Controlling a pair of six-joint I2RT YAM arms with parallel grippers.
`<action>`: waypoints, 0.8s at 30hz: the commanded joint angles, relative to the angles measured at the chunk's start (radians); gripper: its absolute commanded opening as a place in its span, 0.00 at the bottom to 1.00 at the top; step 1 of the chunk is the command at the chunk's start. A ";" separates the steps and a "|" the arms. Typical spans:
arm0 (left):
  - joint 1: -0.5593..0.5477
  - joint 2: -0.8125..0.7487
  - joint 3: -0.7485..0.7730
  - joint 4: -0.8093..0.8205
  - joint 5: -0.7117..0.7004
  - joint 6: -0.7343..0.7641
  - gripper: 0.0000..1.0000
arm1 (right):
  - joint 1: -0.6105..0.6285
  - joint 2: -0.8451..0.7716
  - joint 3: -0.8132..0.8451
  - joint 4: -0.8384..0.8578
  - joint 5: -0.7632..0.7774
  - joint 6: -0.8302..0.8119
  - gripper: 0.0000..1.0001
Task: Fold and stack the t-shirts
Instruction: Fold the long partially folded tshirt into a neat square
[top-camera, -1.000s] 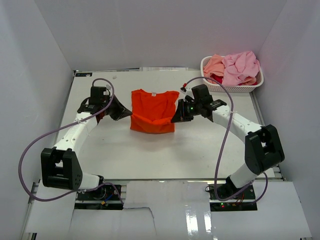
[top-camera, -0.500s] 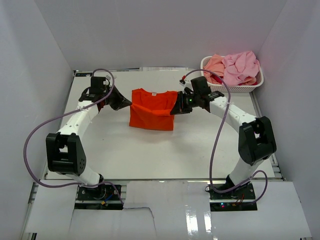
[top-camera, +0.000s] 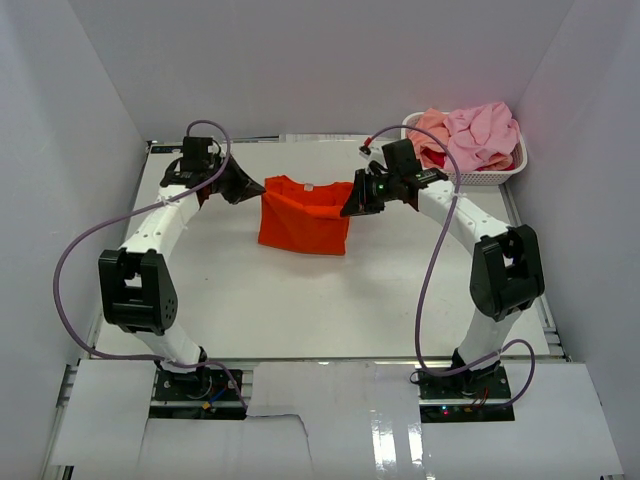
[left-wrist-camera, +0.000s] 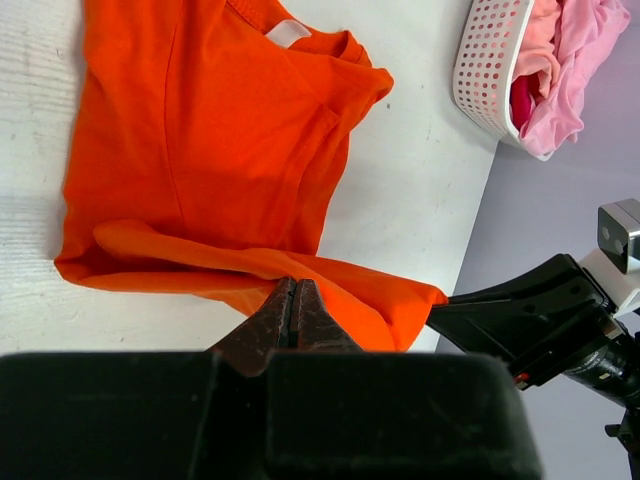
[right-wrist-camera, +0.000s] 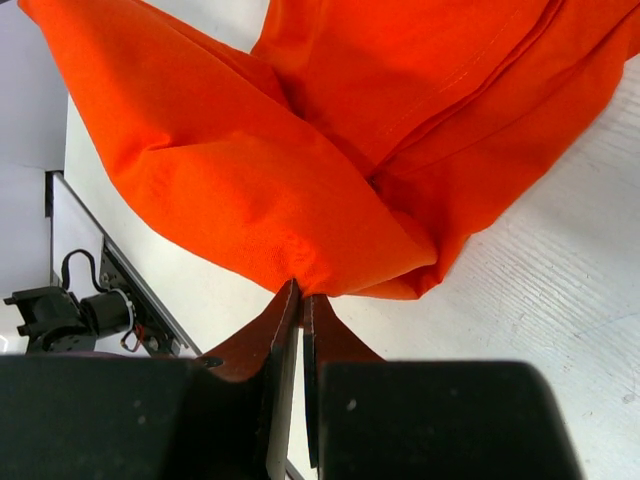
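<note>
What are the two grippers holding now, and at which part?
Both hold the orange shirt. The left gripper pinches one end of its raised lower edge, and the right gripper pinches the other end.

Your left gripper (top-camera: 260, 195) and your right gripper (top-camera: 348, 207) have one t-shirt (top-camera: 300, 228) between them, on the table (top-camera: 300, 310). Each gripper meets the cloth at one side. A doubled edge spans from gripper to gripper, above the rest of the shirt, which lies below them and towards the arm bases. That raised edge seems to sit over the collar end. Behind and to the right of your right gripper stands the basket (top-camera: 462, 180), at the table's far corner, with other t-shirts (top-camera: 475, 135) heaped in it.
</note>
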 joint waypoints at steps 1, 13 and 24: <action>0.006 0.003 0.068 -0.009 0.012 0.014 0.00 | -0.006 0.008 0.070 -0.023 -0.011 -0.019 0.08; 0.022 0.063 0.168 -0.038 0.009 0.024 0.00 | -0.025 0.058 0.159 -0.059 -0.009 -0.025 0.08; 0.028 0.185 0.288 -0.043 0.011 0.025 0.00 | -0.045 0.140 0.239 -0.069 -0.015 -0.023 0.08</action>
